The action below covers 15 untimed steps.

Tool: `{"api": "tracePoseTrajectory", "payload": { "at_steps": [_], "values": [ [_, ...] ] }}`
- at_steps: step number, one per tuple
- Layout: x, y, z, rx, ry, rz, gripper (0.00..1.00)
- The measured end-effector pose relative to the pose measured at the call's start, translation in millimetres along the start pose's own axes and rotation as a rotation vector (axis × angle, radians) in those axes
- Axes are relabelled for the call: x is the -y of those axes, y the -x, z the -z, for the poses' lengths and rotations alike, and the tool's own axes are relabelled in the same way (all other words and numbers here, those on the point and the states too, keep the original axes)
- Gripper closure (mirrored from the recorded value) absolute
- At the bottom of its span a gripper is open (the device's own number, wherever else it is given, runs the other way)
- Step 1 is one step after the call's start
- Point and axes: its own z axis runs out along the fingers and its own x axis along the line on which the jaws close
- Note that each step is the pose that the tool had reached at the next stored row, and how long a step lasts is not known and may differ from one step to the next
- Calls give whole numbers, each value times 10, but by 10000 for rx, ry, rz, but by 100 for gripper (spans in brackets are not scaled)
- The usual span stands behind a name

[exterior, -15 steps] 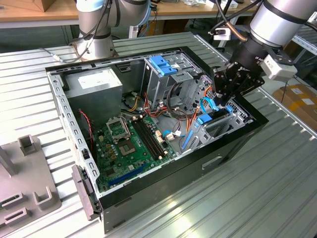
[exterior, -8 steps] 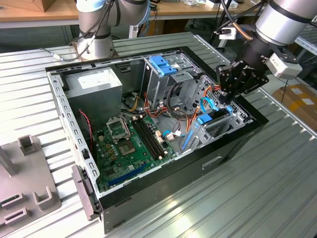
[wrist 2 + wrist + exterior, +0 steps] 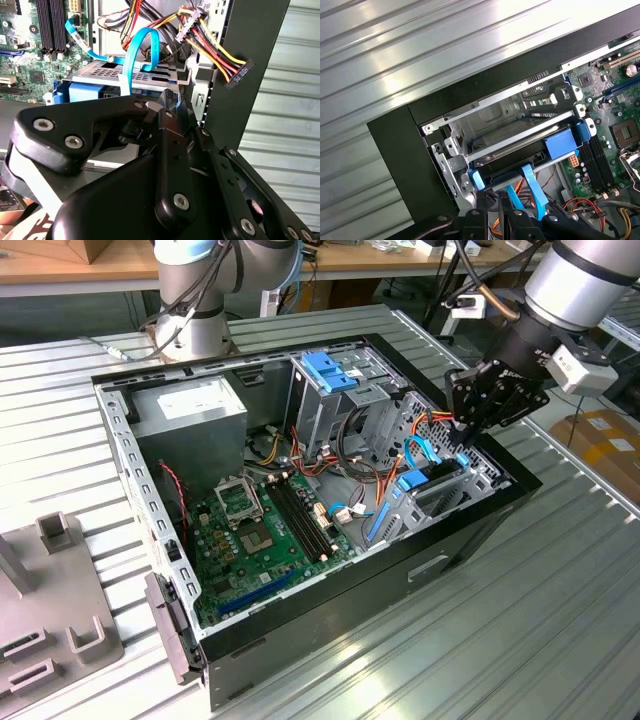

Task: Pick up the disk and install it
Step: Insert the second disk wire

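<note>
Over the front corner of the open computer case (image 3: 470, 515), at the exterior view's right, the black gripper (image 3: 468, 435) hangs from the grey arm (image 3: 575, 285) and points down into the lower drive cage (image 3: 440, 485). Its fingers (image 3: 167, 112) sit drawn together in the second wrist view, tips right at the cage's edge, though whether they actually pinch anything there is hard to call. And there's the disk (image 3: 520, 167), already lying inside that cage in the first wrist view, a dark flat slab with a light-blue rail (image 3: 562, 142) along its side and a blue corner piece near the gripper's tips. A blue data cable (image 3: 137, 55) loops up just beside the fingers in the second wrist view, arching over the cage's metal top, while a bundle of red, yellow and black power wires (image 3: 210, 47) runs to a black connector (image 3: 239, 75) dangling against the case's dark wall. Further out in the exterior view, the green motherboard (image 3: 265, 530) fills the case floor, the grey power-supply box (image 3: 195, 415) sits at the far corner, and a blue bracket (image 3: 325, 370) tops the upper drive cage. All of this rests on a ribbed metal table (image 3: 520, 640), with a grey fixture (image 3: 50, 610) at the exterior view's left.
</note>
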Motion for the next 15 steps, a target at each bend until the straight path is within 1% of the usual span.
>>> {"api": "tracePoseTrajectory", "payload": {
  "at_steps": [3,5,8,9,10,15],
  "values": [
    [6,0,-1,1,-2,1,76],
    [44,2,-1,0,0,1,76],
    [69,-42,12,10,16,0,76],
    [73,-51,26,18,18,1,76],
    [77,-54,54,22,21,-1,76],
    [82,-60,129,28,23,-1,76]
  ]
}}
